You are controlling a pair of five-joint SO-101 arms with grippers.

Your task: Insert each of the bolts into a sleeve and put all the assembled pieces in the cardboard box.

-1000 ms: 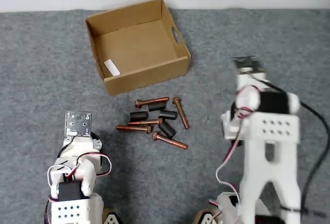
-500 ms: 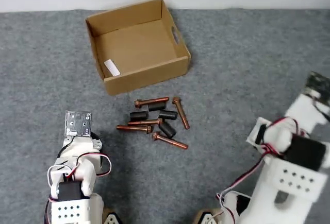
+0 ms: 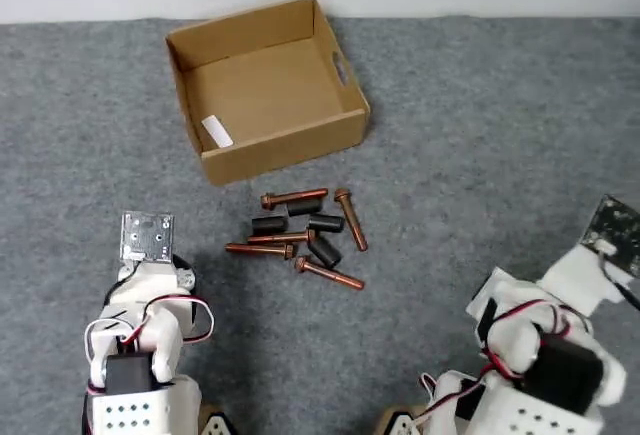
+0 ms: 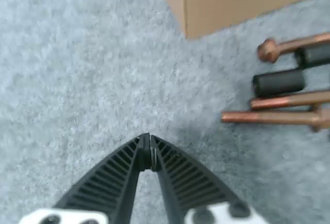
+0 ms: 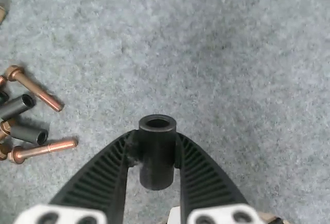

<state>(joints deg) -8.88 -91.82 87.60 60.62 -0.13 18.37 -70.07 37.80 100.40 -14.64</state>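
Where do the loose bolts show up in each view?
High view: loose bolts clustered just below the cardboard box.
Left wrist view: beside the box corner, ahead of the left gripper.
Right wrist view: off to one side of the right gripper.
Shared landmark: black sleeves lying among them.

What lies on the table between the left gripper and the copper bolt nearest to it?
The stretch is bare. In the left wrist view, grey mat with nothing on it lies between the left gripper and the nearest bolt.

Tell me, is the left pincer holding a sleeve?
No, the left pincer is closed tight with nothing in it.
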